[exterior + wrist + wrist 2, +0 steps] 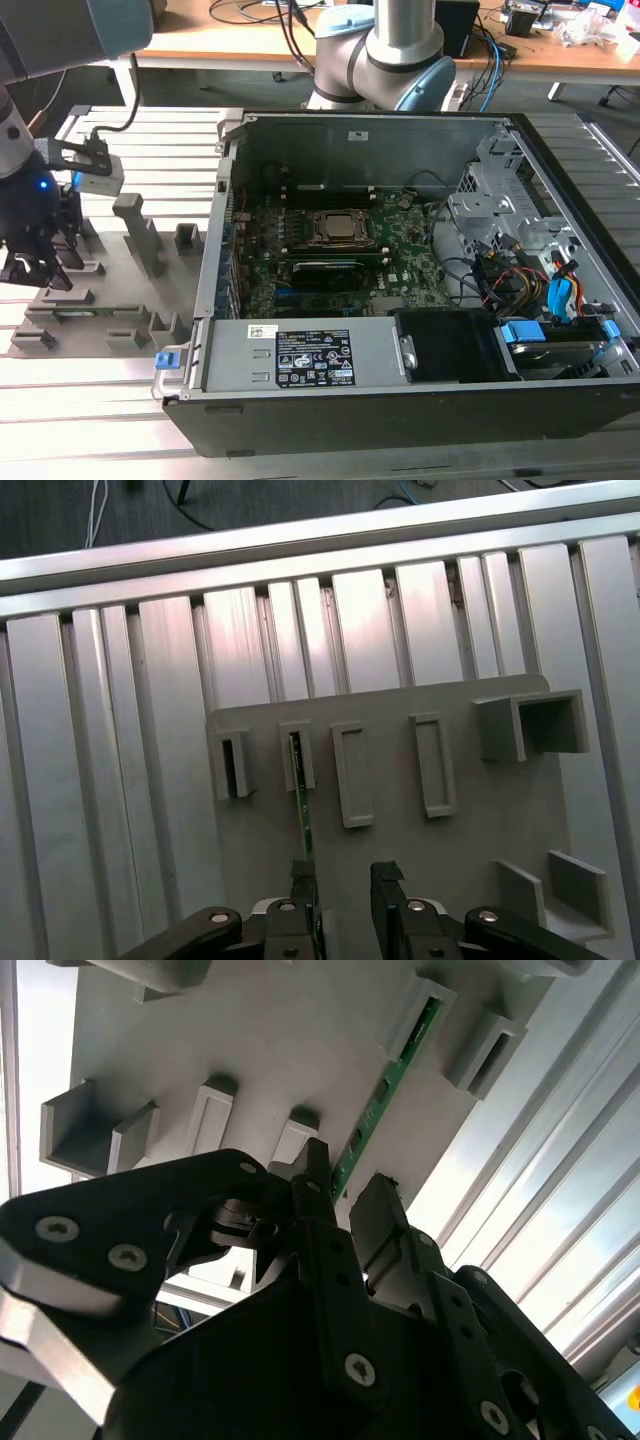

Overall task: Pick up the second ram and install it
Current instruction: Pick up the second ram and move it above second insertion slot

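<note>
Gripper (345, 875) sits low over the grey holder plate (450, 840), at the exterior view's left, well apart from the open computer case (560, 400). The jaws are parted, with a clear gap between the two fingers (385, 880) and nothing clamped.

The ram stick (301, 800) stands on its long edge in the plate. Its far end is tucked in a slotted block (297, 755) and its near end reaches the fingertips. In the second wrist view the ram stick (385, 1090) runs into the gap of the gripper (345, 1185). In the first wrist view it lies close to one finger, and contact cannot be told.

Handling, as a judgement:
- **Weight and stiffness:** the thin board is light and stiff along its length, but it would snap or flex if twisted.
- **Surface:** the flat faces carry parts, so they are fragile.
- **Where to grip:** across the two flat faces near the top edge, mid-length or close to it, so it stays upright.
- **Force:** modest squeeze, since the smooth faces may slip if gripped skewed.
</note>
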`<state>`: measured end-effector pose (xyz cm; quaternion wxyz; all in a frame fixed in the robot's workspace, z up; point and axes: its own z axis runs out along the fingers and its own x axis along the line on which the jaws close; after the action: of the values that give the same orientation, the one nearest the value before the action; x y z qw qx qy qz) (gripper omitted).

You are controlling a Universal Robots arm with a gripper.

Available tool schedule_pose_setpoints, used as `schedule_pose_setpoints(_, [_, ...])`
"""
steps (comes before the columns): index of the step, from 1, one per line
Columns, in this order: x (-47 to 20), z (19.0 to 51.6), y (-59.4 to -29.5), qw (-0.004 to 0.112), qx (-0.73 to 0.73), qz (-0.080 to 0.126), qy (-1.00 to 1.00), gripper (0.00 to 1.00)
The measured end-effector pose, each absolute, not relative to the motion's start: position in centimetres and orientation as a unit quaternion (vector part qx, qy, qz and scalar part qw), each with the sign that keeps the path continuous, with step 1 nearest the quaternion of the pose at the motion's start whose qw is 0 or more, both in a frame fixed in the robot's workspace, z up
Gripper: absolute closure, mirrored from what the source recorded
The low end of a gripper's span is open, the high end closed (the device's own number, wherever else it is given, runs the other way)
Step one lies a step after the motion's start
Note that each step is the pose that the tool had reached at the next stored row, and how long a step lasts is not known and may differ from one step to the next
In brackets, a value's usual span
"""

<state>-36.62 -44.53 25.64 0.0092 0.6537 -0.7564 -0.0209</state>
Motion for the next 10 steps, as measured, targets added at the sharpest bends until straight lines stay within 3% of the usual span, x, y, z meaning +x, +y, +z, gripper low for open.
schedule_pose_setpoints(10, [-36.6, 24.0, -44.5, 0.011, 0.655, -0.019, -0.756, 0.64])
